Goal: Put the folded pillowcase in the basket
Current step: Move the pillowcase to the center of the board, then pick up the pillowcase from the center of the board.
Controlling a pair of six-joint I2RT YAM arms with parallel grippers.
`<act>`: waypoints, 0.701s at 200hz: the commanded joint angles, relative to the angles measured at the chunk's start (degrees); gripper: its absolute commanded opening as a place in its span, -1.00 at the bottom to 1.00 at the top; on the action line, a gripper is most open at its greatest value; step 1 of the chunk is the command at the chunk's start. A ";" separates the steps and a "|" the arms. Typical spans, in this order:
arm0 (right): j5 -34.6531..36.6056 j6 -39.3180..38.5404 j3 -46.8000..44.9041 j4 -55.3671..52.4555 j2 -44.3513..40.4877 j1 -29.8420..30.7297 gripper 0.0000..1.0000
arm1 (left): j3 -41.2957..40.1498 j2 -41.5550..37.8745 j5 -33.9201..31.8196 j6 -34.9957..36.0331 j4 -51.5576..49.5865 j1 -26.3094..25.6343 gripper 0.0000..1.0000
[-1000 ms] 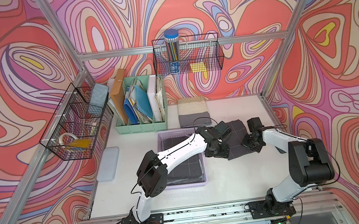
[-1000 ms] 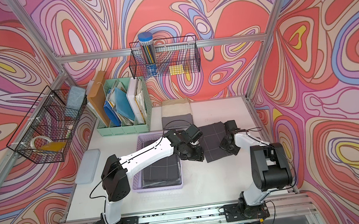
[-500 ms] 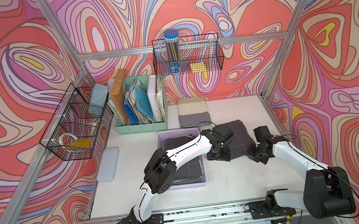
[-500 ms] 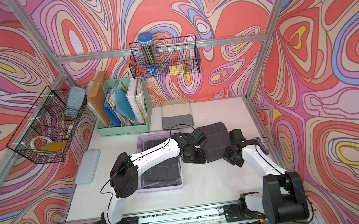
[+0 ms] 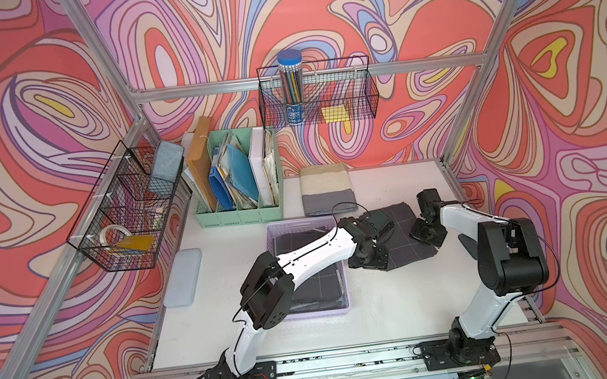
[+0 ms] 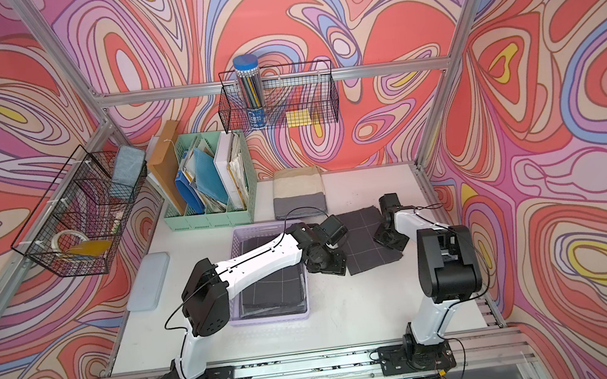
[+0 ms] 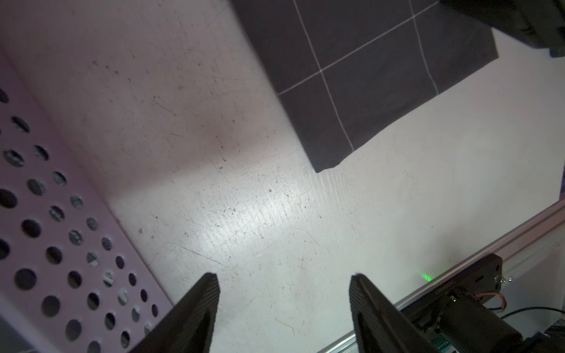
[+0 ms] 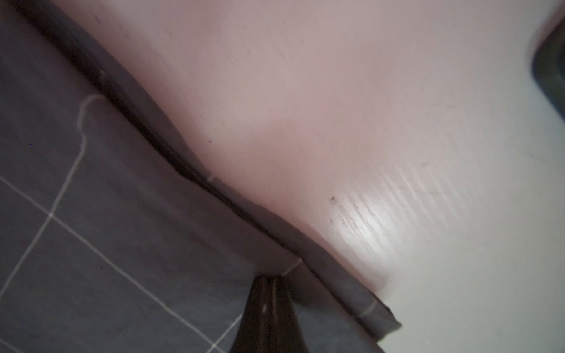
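White tabletop (image 5: 385,305), swirl-patterned walls. Dark grey, white-gridded folded pillowcase (image 5: 405,241) lies just beside shallow lavender perforated plastic basket (image 5: 316,313), outside it. The left gripper (image 7: 283,276) gapes between them. The right gripper (image 8: 270,281) is closed, tips on cloth. Risk: a one-layer drag unfolds it against the basket wall.

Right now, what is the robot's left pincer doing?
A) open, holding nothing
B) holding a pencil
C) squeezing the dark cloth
A: the left pincer has its two fingers spread apart, with only bare table showing between them.
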 commanded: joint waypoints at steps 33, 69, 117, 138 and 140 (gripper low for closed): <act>-4.65 3.02 -14.99 -1.89 -7.75 3.53 -1.00 | 0.80 2.19 1.16 1.21 0.14 1.01 0.45; -1.84 2.38 -14.83 -6.28 -13.86 3.83 -1.00 | 0.82 3.91 2.28 1.38 2.45 0.98 0.45; -7.27 1.00 -6.73 -8.36 -20.22 3.70 -1.00 | 4.33 9.42 3.93 1.83 -0.86 1.01 0.42; -4.80 -4.00 0.02 -7.25 -15.37 2.90 -0.45 | 3.86 9.92 3.28 1.65 -1.57 0.94 0.41; -4.72 -4.39 0.92 -7.33 -14.46 2.85 -0.38 | 3.91 9.99 3.08 1.70 -1.64 0.94 0.41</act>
